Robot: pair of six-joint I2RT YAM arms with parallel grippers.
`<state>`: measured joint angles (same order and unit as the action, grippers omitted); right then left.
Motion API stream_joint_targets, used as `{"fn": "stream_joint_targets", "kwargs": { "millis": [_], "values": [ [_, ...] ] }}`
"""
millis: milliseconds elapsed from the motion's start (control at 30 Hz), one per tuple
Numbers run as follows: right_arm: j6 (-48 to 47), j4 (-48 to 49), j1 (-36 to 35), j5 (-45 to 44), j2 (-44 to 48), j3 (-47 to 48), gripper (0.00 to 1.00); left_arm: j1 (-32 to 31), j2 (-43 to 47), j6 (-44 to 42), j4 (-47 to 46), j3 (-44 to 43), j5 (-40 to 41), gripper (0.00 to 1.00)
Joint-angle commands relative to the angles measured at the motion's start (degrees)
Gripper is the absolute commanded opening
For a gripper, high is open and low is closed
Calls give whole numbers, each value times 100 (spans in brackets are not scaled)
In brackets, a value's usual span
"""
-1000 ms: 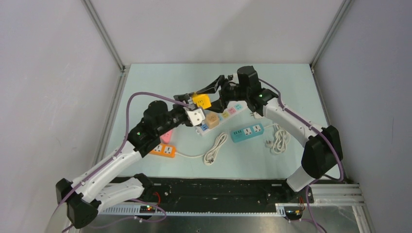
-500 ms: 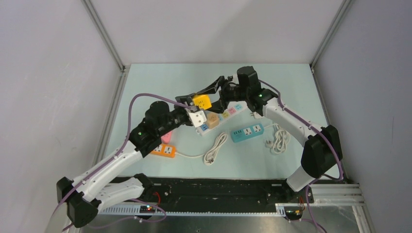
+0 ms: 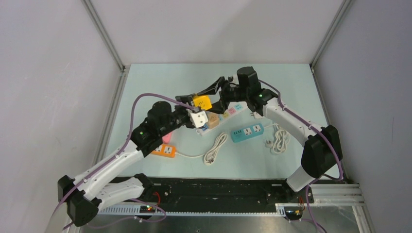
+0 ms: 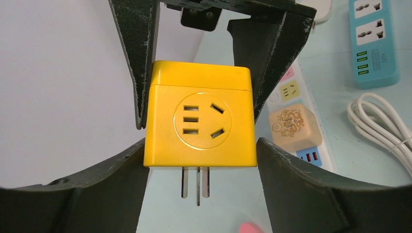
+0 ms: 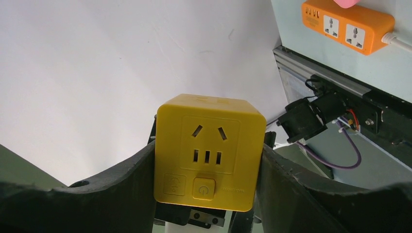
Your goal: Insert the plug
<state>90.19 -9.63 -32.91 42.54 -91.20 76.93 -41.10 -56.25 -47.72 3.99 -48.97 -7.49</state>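
Mid-handover above the bench [image 3: 160, 82]: gripping the yellow plug [image 3: 201, 101] in the right hand [image 5: 208, 155], clamped flat on two opposite faces, aloft just far-left of the white strip [image 3: 221, 115]; leaving the prongs [image 4: 197, 183] bare and clear of both hands, probably to spare them for a socket; meeting the plug from the near-left with the left hand [image 4: 201, 145], set astride the lower corners beside the prongs; impossible to tell whether pressing there or merely alongside; likely placed so as to take or steady the plug for a squarer push. Waiting below: a tan cube [image 4: 295, 127] already seated in the white strip, with a free socket just beyond; to the right a blue strip [image 3: 247, 131]; to the near-left an orange strip [image 3: 163, 151]. Not yet inserted. Against a second earlier: barely any change at the plug or the right arm; left elbow [image 3: 163, 110] and purple cable [image 3: 141, 99] shifted slightly rightward; left hand opened a touch wider.
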Motion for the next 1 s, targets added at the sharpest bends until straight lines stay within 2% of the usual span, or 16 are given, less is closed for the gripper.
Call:
{"fn": "stream_joint_targets", "kwargs": {
  "millis": [0, 67, 167, 300, 367, 400, 433, 467, 533, 567, 600, 633, 667, 733, 967],
  "values": [
    [-74, 256, 39, 146, 268, 130, 0, -20, -36, 7, 260, 110, 154, 81],
    [-99, 221, 39, 142, 273, 130, 0, -19, -37, 21, 265, 111, 170, 79],
    [-85, 229, 45, 132, 295, 88, 0, -19, -43, 35, 256, 89, 199, 70],
    [-65, 262, 32, 127, 312, 14, 0, -18, -17, 78, 239, 64, 178, 50],
    [-68, 287, 32, 121, 320, 19, 0, -19, -10, 99, 227, 71, 172, 33],
    [-79, 291, 30, 107, 332, 17, 0, -18, -14, 111, 204, 67, 194, 17],
    [-104, 274, 30, 97, 336, 16, 2, -19, -11, 149, 192, 60, 212, 10],
    [-132, 258, 32, 57, 341, 16, 5, -20, -1, 180, 173, 53, 234, 2],
    [-278, 132, 32, -27, 347, 15, 36, 1, 37, 375, 159, 17, 171, 0],
    [-389, 17, 35, -67, 361, 20, 45, 35, 82, 443, 157, -19, 104, 0],
    [-442, -7, 29, -167, 387, 17, 65, 56, 98, 581, 155, -39, -32, 0],
    [-531, -18, 23, -202, 398, 16, 76, 84, 134, 664, 151, -94, -90, 0],
    [-565, 7, 31, -240, 425, 18, 93, 89, 142, 786, 147, -117, -177, 0],
    [-629, 200, 53, -272, 464, 16, 99, 93, 171, 941, 143, -187, -281, 0],
    [-1082, 247, 332, -366, 804, 12, 100, 228, 330, 1612, -24, -254, -559, 0]
  ]
}}
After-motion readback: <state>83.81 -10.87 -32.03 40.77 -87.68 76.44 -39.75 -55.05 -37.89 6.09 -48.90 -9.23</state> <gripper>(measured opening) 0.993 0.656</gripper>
